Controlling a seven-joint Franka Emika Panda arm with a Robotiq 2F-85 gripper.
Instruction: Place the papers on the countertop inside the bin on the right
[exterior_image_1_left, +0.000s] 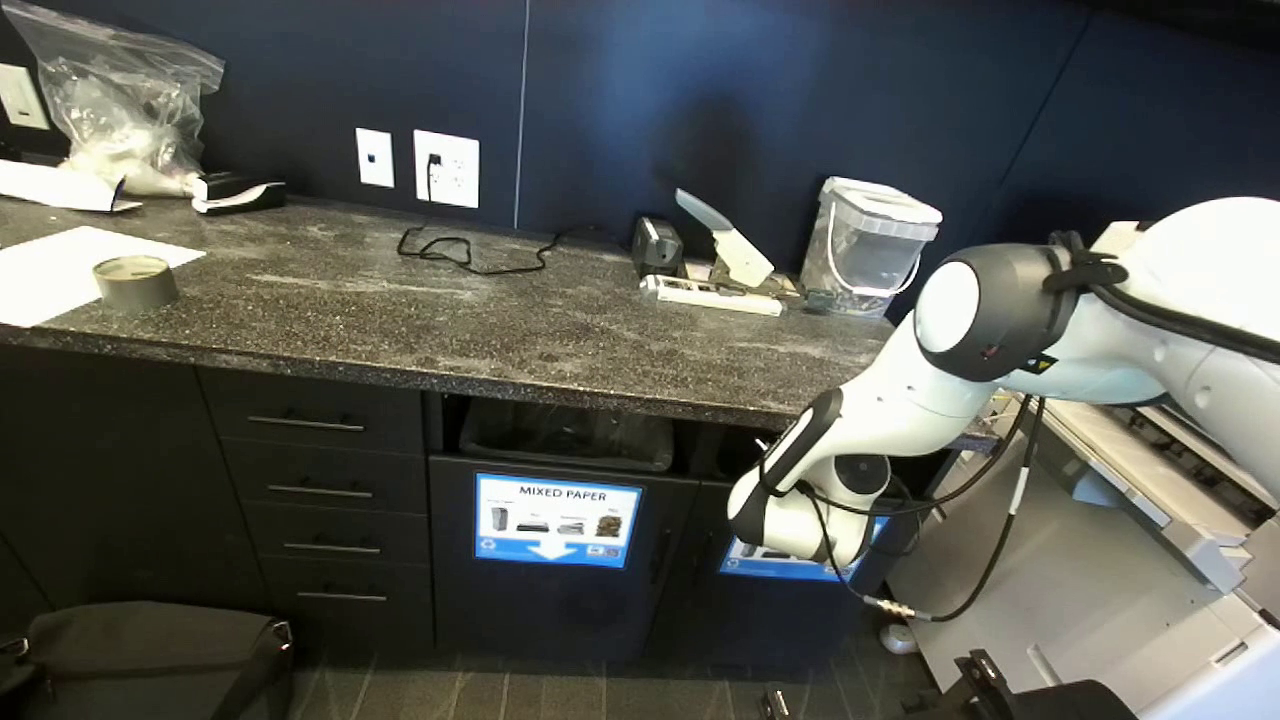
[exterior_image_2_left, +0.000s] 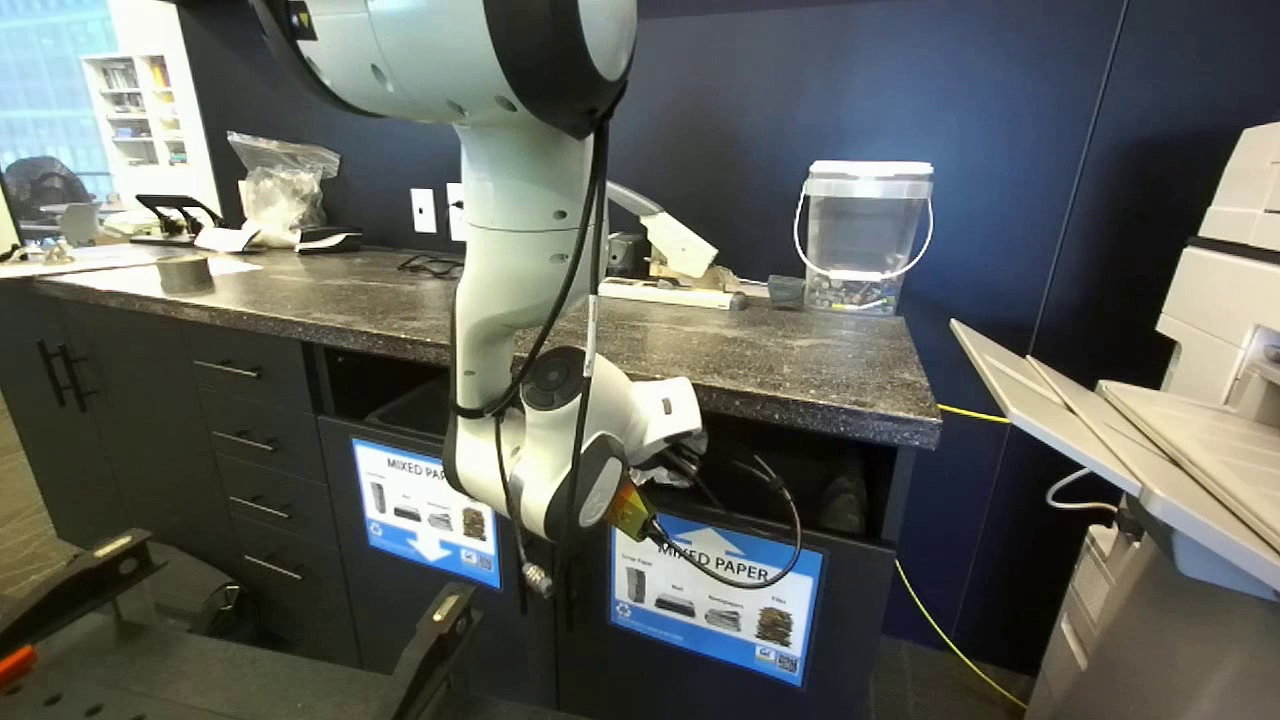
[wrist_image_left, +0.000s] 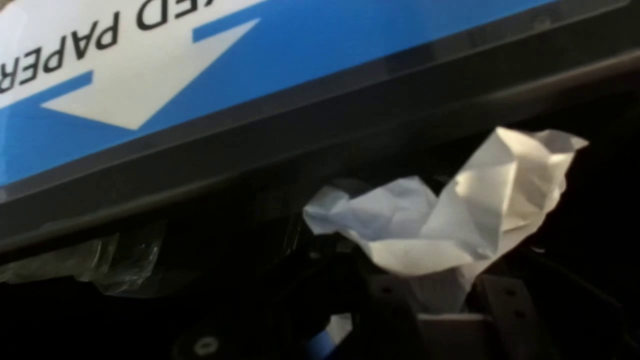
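A crumpled white paper sticks out from my gripper, which is shut on its lower end in the wrist view. Behind the paper lies the dark opening of the bin on the right, whose blue label and top edge cross the upper part of that view. My wrist is tilted down at this slot in an exterior view; the arm hides part of the bin. How deep the paper sits in the opening I cannot tell. Above runs the dark speckled countertop.
A twin compartment with a label adjoins the bin. On the countertop stand a translucent tub, a stapler, a tape roll and a plastic bag. A printer is at the right. A cable loops near the slot.
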